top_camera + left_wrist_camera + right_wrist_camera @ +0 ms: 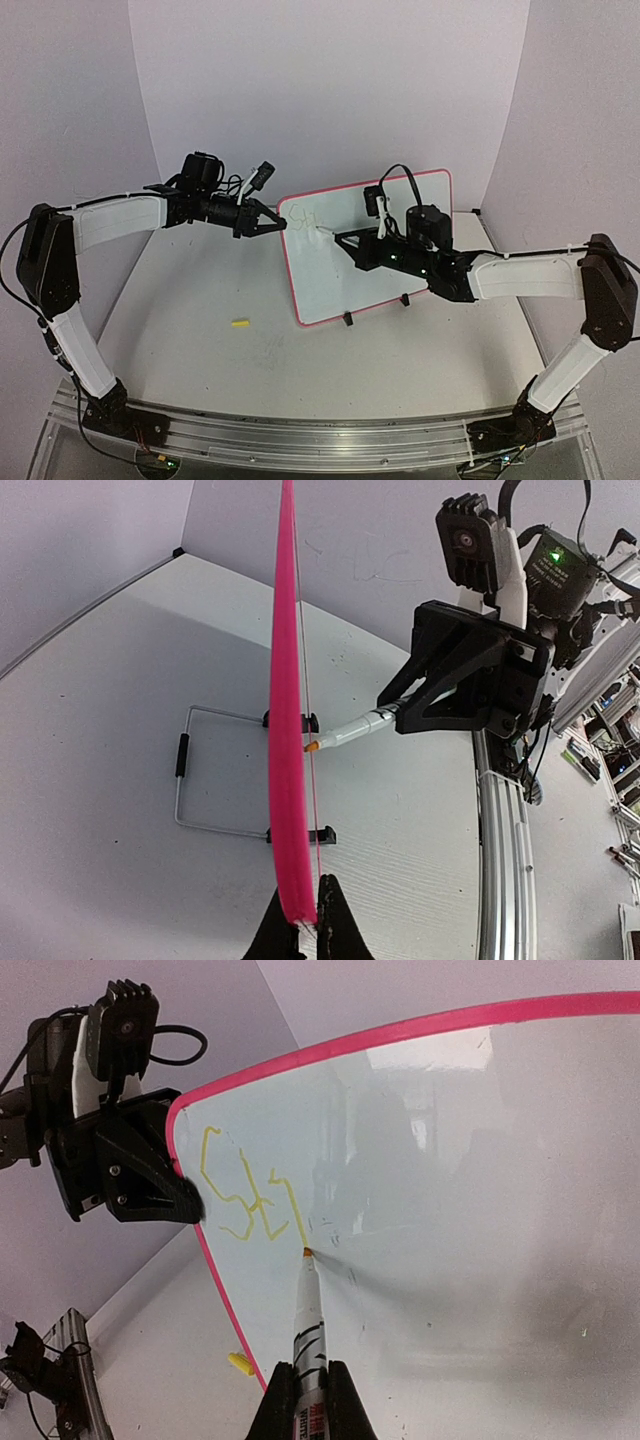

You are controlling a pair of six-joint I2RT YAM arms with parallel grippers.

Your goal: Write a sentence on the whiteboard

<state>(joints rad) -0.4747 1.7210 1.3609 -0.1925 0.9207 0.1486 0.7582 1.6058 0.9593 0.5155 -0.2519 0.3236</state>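
The whiteboard, white with a pink-red rim, stands tilted on small black feet at mid-table. My left gripper is shut on its upper left edge; in the left wrist view the pink rim runs down between the black fingertips of that gripper. My right gripper is shut on a white marker whose orange tip touches the whiteboard. Of the sentence, only a few yellow strokes show near the top left corner, and the tip rests at the end of the last stroke.
A small yellow marker cap lies on the table left of the board. A wire stand props the board from behind. An aluminium rail runs along the near edge, and pale walls close in the back and sides.
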